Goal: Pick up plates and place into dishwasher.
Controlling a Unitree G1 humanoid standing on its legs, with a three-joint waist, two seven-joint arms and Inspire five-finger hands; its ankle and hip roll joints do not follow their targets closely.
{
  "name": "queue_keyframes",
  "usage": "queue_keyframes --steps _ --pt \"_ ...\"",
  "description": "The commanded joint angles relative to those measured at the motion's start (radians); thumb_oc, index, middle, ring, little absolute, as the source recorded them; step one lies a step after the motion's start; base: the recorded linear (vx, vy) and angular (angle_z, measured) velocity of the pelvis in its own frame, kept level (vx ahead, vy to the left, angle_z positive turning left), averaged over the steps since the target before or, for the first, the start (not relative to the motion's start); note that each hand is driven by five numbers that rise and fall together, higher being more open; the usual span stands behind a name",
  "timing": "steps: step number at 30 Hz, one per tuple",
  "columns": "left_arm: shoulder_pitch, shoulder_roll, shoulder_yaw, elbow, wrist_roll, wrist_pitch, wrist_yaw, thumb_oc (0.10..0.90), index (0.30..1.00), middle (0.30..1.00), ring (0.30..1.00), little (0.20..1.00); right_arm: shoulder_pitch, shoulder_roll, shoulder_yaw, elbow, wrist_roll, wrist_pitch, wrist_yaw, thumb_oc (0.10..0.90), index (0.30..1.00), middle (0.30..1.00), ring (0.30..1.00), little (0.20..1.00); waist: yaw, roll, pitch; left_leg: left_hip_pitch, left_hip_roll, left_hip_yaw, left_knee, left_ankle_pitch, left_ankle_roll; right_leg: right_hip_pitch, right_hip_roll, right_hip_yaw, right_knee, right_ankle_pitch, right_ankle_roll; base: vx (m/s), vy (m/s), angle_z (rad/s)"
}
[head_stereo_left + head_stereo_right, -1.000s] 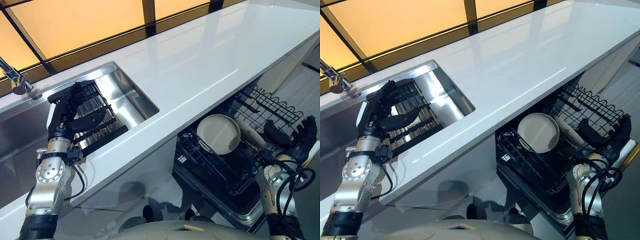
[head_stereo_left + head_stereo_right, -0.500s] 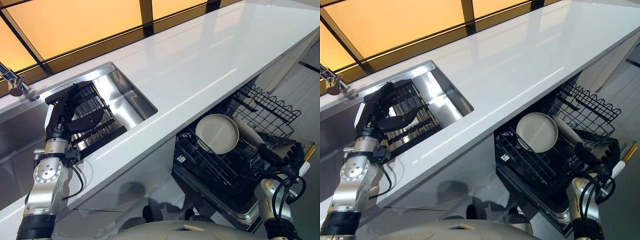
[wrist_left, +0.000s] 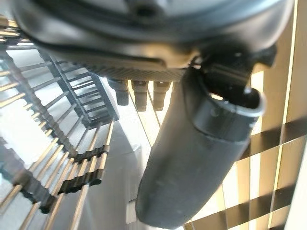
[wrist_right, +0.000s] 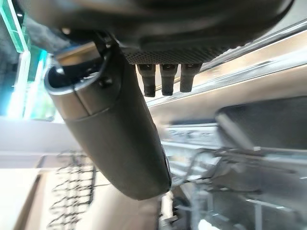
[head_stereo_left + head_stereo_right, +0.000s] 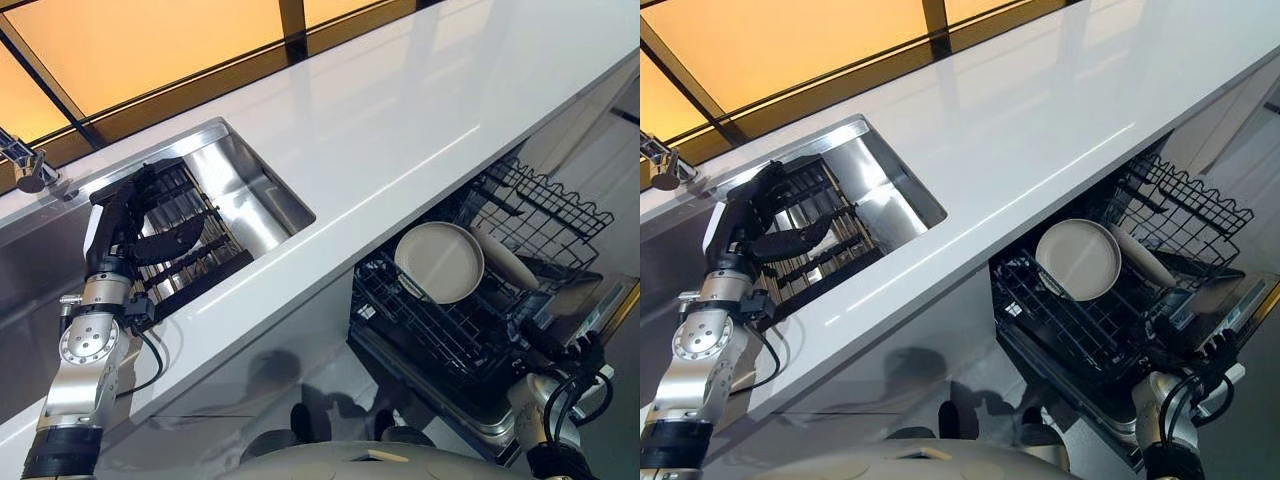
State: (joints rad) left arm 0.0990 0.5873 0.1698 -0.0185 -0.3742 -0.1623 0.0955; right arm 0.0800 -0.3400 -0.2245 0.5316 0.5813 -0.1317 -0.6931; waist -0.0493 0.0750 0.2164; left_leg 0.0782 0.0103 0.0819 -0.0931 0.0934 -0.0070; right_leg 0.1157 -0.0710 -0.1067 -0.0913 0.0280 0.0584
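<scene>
A long glossy white countertop point(image 5: 400, 130) is running diagonally across the scene, backed by a row of amber-lit window panels in dark frames point(image 5: 150, 50). Set into it, a rectangular stainless steel sink point(image 5: 235, 185) is holding a black slatted drying rack point(image 5: 190, 250), and a chrome tap point(image 5: 25, 165) is standing at the sink's far corner. Under the counter on the robot's right, the open dishwasher's black wire lower rack point(image 5: 440, 330) is sitting pulled out, with a second black wire basket point(image 5: 545, 215) lying just beyond it. A round cream-coloured plate point(image 5: 440, 262) is standing tilted on edge among the tines of the lower rack, and a second pale dish point(image 5: 503, 257) is leaning just beside it, on the side toward the wire basket. The dark left hand point(image 5: 125, 225) is hovering over the drying rack in the sink; its own wrist view is showing the thumb point(image 3: 187, 158) extended and the fingers point(image 3: 141, 93) straight and spread apart, clasping nothing, with the rack's bars passing beneath. The dark right hand point(image 5: 580, 350) is sitting low beside the near corner of the dishwasher rack, well apart from the plates; in its wrist view the thumb point(image 4: 115, 139) and fingers point(image 4: 165, 76) are reaching out straight and relaxed, with nothing between them.
</scene>
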Motion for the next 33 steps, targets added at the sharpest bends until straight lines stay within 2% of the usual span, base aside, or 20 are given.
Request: queue_keyframes --steps 1,8,11,12,14,16,19,22,26,29,33 --pt "-0.178 0.115 0.065 -0.05 -0.059 -0.185 0.073 0.8 0.9 0.9 0.9 0.9 -0.121 -0.08 -0.007 -0.031 0.02 -0.117 -0.012 0.8 0.9 0.9 0.9 0.9 0.014 -0.009 0.079 0.011 -0.069 0.017 0.01 -0.095 0.05 -0.076 0.063 -0.017 0.058 -0.006 0.001 -0.19 -0.062 -0.03" --pt "-0.315 0.174 0.042 -0.034 -0.067 -0.217 0.127 0.8 0.9 0.9 0.9 0.9 -0.217 -0.122 0.044 -0.012 0.044 -0.141 0.015 0.8 0.9 0.9 0.9 0.9 0.023 0.002 0.174 -0.089 -0.065 0.011 0.05 -0.083 0.045 -0.159 0.058 -0.019 0.1 -0.014 -0.016 -0.16 -0.075 -0.03" --pt "-0.345 0.188 0.03 -0.021 -0.059 -0.215 0.132 0.8 0.9 0.9 0.9 0.9 -0.248 -0.151 0.065 -0.032 -0.007 -0.148 0.011 0.8 0.9 0.9 0.9 0.9 0.024 0.01 0.201 -0.111 -0.064 0.008 0.063 -0.078 0.041 -0.177 0.057 -0.028 0.107 -0.012 -0.021 -0.07 -0.046 -0.02" --pt "-0.347 0.19 0.028 -0.024 -0.059 -0.215 0.138 0.8 0.9 0.9 0.9 0.9 -0.258 -0.16 0.066 -0.056 -0.038 -0.154 -0.036 0.8 0.9 0.9 0.9 0.9 0.023 0.011 0.207 -0.113 -0.063 0.007 0.062 -0.076 0.041 -0.179 0.057 -0.028 0.107 -0.011 -0.022 -0.04 -0.017 -0.02" --pt "-0.34 0.189 0.023 -0.017 -0.065 -0.227 0.152 0.8 0.9 0.9 0.9 0.9 -0.276 -0.181 0.042 -0.158 -0.197 -0.215 -0.259 0.8 0.9 0.9 0.9 0.9 0.016 0.017 0.215 -0.113 -0.062 0.003 0.048 -0.07 0.041 -0.185 0.065 -0.021 0.108 -0.011 -0.023 -0.02 -0.002 -0.01" --pt "-0.339 0.177 0.016 -0.008 -0.058 -0.238 0.157 0.8 0.9 0.9 0.9 0.9 -0.274 -0.174 0.04 -0.212 -0.252 -0.238 -0.294 0.8 0.9 0.9 0.9 0.9 0.011 0.021 0.214 -0.11 -0.061 0.001 0.041 -0.067 0.04 -0.187 0.068 -0.016 0.111 -0.012 -0.022 0.01 0.019 -0.01" --pt "-0.323 0.154 0.013 -0.02 -0.049 -0.24 0.168 0.8 0.9 0.9 0.9 0.9 -0.262 -0.155 0.055 -0.327 -0.386 -0.222 -0.336 0.8 0.9 0.9 0.9 0.9 0.004 0.026 0.207 -0.097 -0.063 -0.002 0.021 -0.058 0.041 -0.184 0.067 -0.011 0.116 -0.018 -0.02 0.03 0.085 0.0" --pt "-0.291 0.134 0.029 -0.029 -0.042 -0.246 0.164 0.8 0.9 0.9 0.9 0.9 -0.235 -0.149 0.038 -0.381 -0.432 -0.234 -0.358 0.8 0.9 0.9 0.9 0.9 -0.003 0.02 0.193 -0.09 -0.064 0.006 0.02 -0.058 0.04 -0.181 0.064 -0.011 0.12 -0.024 -0.02 0.02 0.071 -0.03" --pt "-0.254 0.109 0.051 -0.041 -0.029 -0.24 0.152 0.8 0.9 0.9 0.9 0.9 -0.191 -0.131 0.0 -0.426 -0.448 -0.23 -0.344 0.8 0.9 0.9 0.9 0.9 -0.011 0.011 0.174 -0.077 -0.065 0.013 0.026 -0.063 0.04 -0.169 0.061 -0.01 0.124 -0.027 -0.019 0.06 0.05 0.02" --pt "-0.232 0.096 0.058 -0.057 -0.02 -0.227 0.152 0.8 0.9 0.9 0.9 0.9 -0.174 -0.124 0.008 -0.462 -0.475 -0.198 -0.295 0.8 0.9 0.9 0.9 0.9 -0.014 0.009 0.163 -0.066 -0.066 0.017 0.028 -0.064 0.041 -0.161 0.059 -0.01 0.126 -0.028 -0.019 0.06 0.047 0.01" --pt "-0.206 0.085 0.074 -0.061 -0.018 -0.231 0.142 0.8 0.9 0.9 0.9 0.9 -0.154 -0.11 0.021 -0.476 -0.411 -0.177 -0.209 0.8 0.9 0.9 0.9 0.9 -0.016 0.007 0.157 -0.059 -0.067 0.022 0.028 -0.064 0.042 -0.155 0.056 -0.008 0.127 -0.028 -0.017 0.02 0.028 -0.03"
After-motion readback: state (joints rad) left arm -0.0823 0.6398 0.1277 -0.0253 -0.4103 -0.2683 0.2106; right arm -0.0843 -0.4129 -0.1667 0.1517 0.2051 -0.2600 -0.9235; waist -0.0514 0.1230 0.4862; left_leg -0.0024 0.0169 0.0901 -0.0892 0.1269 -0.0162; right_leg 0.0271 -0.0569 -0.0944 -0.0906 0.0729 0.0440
